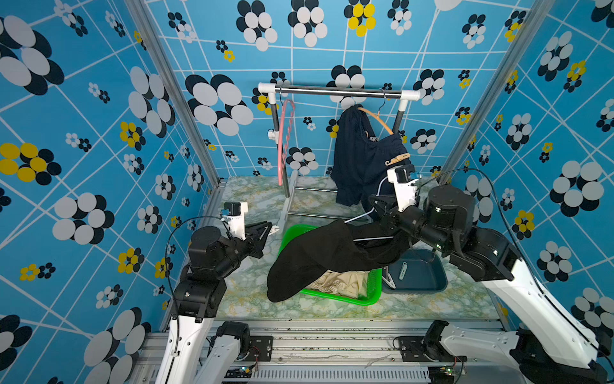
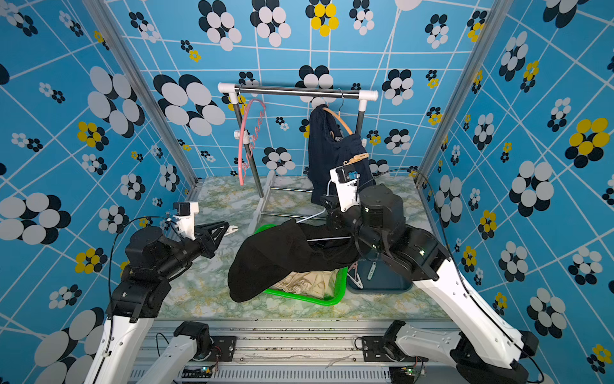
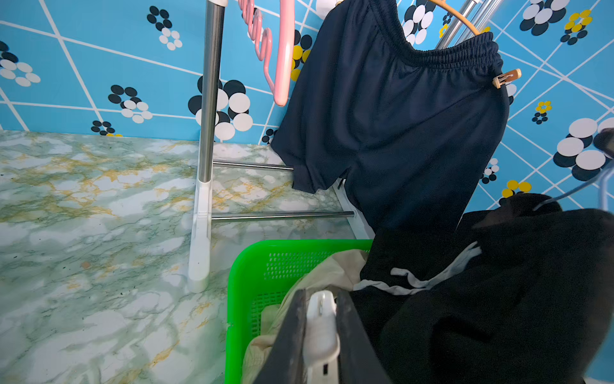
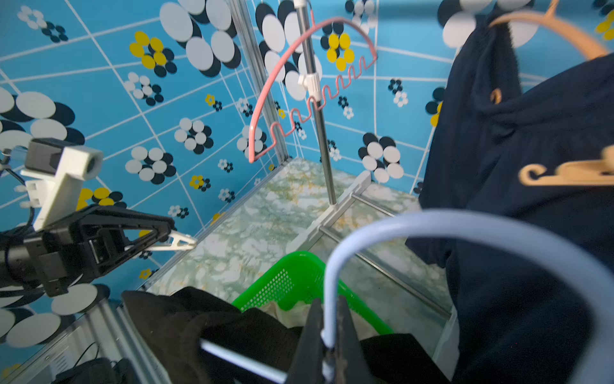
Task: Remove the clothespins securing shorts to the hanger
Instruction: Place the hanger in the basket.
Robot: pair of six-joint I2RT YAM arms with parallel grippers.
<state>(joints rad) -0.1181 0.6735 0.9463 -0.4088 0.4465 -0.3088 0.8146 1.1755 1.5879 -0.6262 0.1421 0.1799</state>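
My left gripper (image 1: 273, 229) is shut on a white clothespin (image 3: 320, 324), held above the table left of the green basket; it also shows in the right wrist view as the white clothespin (image 4: 179, 242). My right gripper (image 4: 330, 332) is shut on the wire hook of a white hanger (image 4: 465, 220). Black shorts (image 1: 329, 257) drape over that hanger and sag across the basket. Navy shorts (image 1: 360, 159) hang on a wood-coloured hanger (image 1: 377, 119) at the rail, with a tan clothespin (image 1: 397, 159) clipped at the waistband. In the left wrist view this tan clothespin (image 3: 506, 78) sits at the waistband's edge.
A green basket (image 1: 354, 301) holds beige shorts (image 1: 339, 282). Beside it a dark blue bin (image 1: 428, 282) contains loose clothespins (image 1: 403, 270). An empty pink hanger (image 1: 285, 139) hangs on the rack (image 1: 335, 91), whose base bars lie behind the basket.
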